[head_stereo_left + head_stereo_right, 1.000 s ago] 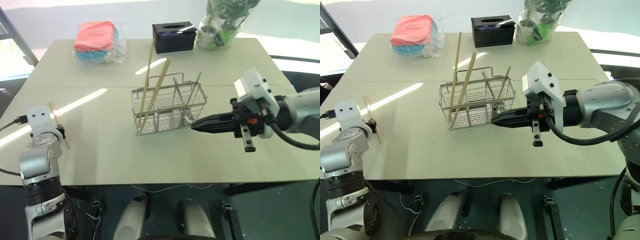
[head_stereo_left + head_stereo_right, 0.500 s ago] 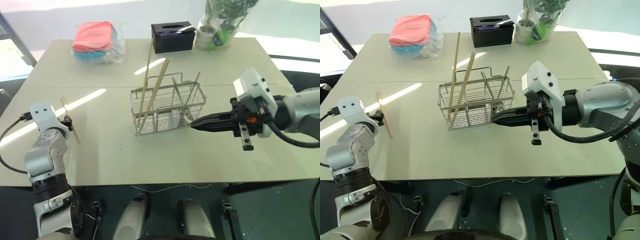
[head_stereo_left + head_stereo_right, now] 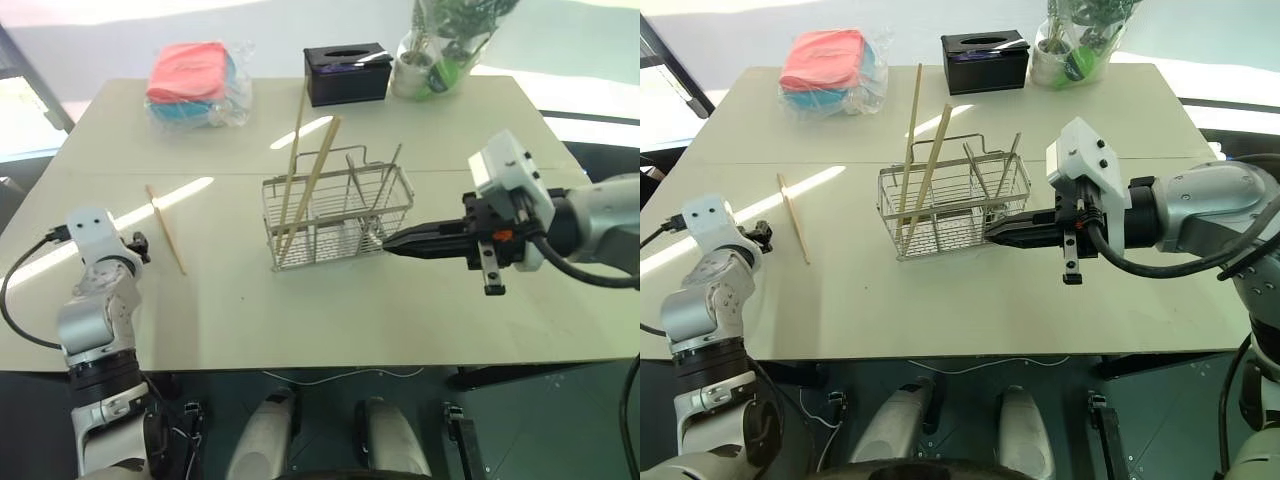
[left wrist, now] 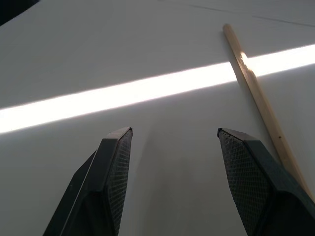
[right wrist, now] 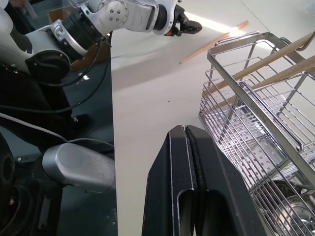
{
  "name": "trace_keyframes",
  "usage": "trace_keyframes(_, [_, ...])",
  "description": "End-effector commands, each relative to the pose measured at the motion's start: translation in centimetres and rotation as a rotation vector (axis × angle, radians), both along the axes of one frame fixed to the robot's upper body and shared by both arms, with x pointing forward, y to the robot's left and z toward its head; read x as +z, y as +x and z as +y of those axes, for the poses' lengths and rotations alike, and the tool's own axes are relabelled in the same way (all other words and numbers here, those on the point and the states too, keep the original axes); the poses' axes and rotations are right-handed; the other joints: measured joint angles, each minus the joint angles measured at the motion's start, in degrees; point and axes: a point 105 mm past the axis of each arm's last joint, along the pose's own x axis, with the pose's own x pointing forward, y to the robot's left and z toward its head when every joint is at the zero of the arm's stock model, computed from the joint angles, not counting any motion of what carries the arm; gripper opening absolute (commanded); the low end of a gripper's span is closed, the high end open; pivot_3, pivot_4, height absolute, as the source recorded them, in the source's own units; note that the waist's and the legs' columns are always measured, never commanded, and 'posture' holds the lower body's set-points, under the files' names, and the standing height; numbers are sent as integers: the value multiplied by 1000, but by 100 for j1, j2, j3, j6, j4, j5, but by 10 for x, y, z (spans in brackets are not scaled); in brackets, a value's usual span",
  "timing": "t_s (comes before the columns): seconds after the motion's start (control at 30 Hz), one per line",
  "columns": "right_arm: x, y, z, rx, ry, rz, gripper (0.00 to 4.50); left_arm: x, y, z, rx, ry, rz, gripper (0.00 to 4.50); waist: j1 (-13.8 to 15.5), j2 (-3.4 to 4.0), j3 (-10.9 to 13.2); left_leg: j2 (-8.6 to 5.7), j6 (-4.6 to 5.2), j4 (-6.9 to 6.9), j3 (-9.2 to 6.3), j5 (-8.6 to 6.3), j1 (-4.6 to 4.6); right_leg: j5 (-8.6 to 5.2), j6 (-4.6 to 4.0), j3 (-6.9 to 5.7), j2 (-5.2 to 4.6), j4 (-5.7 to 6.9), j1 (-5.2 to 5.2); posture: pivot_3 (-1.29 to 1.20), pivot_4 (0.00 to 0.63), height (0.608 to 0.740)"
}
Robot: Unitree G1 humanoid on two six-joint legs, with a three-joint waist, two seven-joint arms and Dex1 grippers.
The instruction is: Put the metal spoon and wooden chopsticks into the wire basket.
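Lying loose near the table's left edge, one of the wooden chopsticks (image 3: 166, 229) waits beside the released, empty left hand (image 3: 138, 247). Two more stand in the wire basket (image 3: 338, 216) mid-table. Right hand (image 3: 392, 243), clenched, hovers clear of its side. Next: regrasp the stray stick.

Closed right gripper (image 5: 189, 147) fingers beside wire basket (image 5: 256, 123) holding wooden chopsticks (image 5: 275, 56)

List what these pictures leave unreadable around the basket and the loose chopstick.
- Metal spoon: bowl cut off by the right wrist view's edge, behind the wire basket mesh.
- Loose chopstick: near end hidden behind a left pincer finger.
- Basket dividers: too fine in the eye views.
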Motion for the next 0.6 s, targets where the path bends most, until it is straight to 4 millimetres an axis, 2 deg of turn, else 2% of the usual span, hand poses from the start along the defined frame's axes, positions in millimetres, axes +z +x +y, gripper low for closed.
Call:
trace_keyframes(0.03, [6,-1,1,8,20,-37,0,22,8,-15,-75,15,-107,2908,3,0,0,0,0,0,1,0,0,-1,-2,0,0,0,0,0,150,740])
trace_keyframes(0.13, [6,-1,0,4,22,-35,0,23,20,-39,-175,-18,-140,2908,14,0,0,-1,0,1,0,0,0,-1,-2,-1,-1,0,2,0,150,740])
trace_keyframes(0.33, [4,0,1,1,31,-35,0,23,45,-72,-296,-87,-177,2908,-2,-2,0,-2,1,6,-1,1,0,2,4,-4,1,0,5,0,150,740])
trace_keyframes(0.47, [4,1,2,-7,34,-39,0,12,55,-82,-327,-99,-127,2908,-14,-2,0,0,12,5,0,8,1,6,10,-3,3,2,4,0,150,740])
trace_keyframes(0.6, [4,1,0,-21,37,-43,0,4,58,-84,-328,-75,-80,2908,-3,-2,0,-1,14,6,0,9,-1,6,11,-4,3,3,3,0,150,740])
